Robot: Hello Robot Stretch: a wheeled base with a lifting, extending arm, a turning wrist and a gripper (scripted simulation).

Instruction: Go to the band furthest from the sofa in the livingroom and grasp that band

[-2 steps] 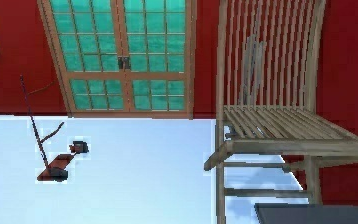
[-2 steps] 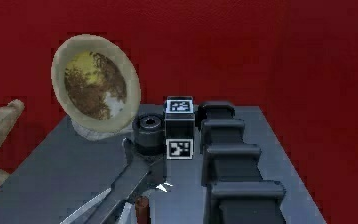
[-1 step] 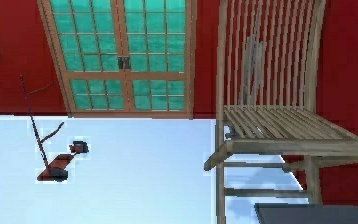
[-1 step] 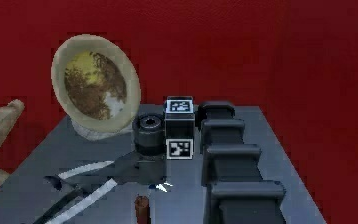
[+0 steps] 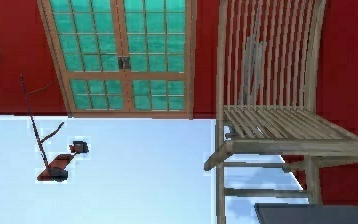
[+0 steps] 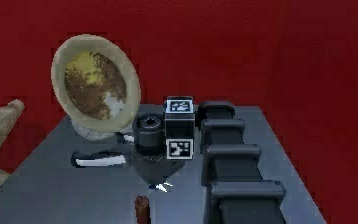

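Approach looks done: I'm at dark grey surface (image 6: pixel 57 182). Round cream-and-brown ornamental plate (image 6: pixel 95 80) stands upright. White elongated strip (image 6: pixel 99 157), likely band, lies just left of my fingers (image 6: pixel 147 165). Can't tell whether fingers hold anything. Grasp unconfirmed.

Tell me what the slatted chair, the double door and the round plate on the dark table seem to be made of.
Chair: looks like wood, matte light brown, with slats and grain lines.
Door: brown wood-like frame holding green panes, probably translucent glass.
Plate: likely glazed ceramic, cream rim around a mottled brown and yellow centre; painted metal is possible.
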